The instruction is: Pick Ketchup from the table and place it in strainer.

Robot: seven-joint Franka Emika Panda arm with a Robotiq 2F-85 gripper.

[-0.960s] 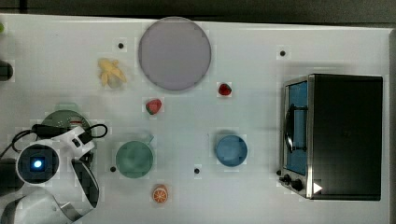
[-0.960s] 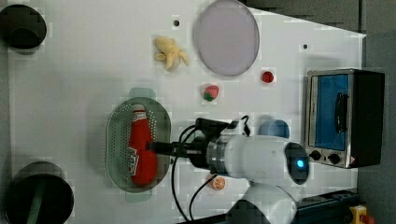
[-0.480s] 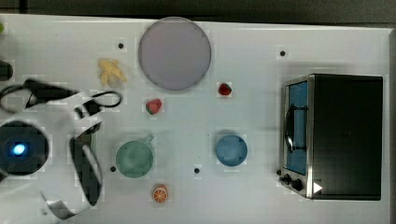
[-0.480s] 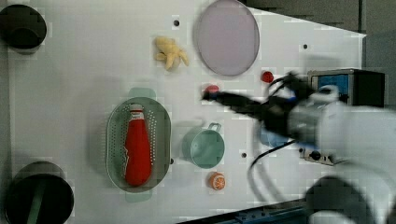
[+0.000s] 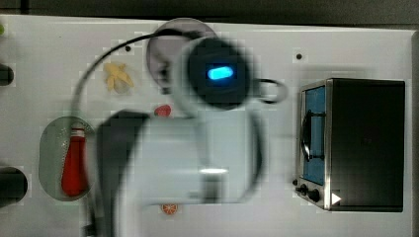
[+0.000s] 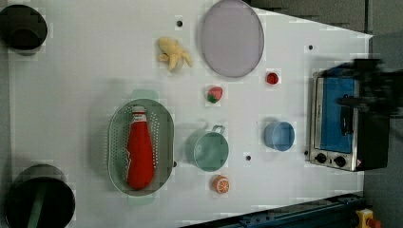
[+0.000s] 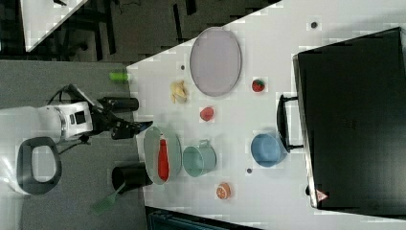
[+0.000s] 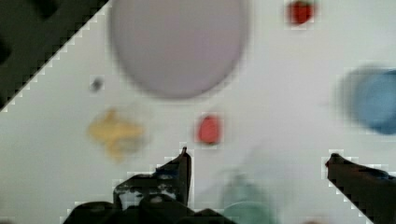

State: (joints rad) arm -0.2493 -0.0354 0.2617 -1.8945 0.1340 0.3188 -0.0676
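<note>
Lying lengthwise inside the strainer, the ketchup bottle has its white cap toward the left view's top. Gripper hangs high over the table, fingers spread wide, holding nothing; a teal cup sits just beside the strainer.

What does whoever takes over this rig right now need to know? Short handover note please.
Gripper: open, holding nothing, up off the table.
Ketchup: lying inside the strainer, cap toward the left view's top.
Done: pick and place both look complete.
Left: nothing on the task itself, as far as I can tell; just park the arm.
Teal cup sits beside the strainer, apart from it.
</note>
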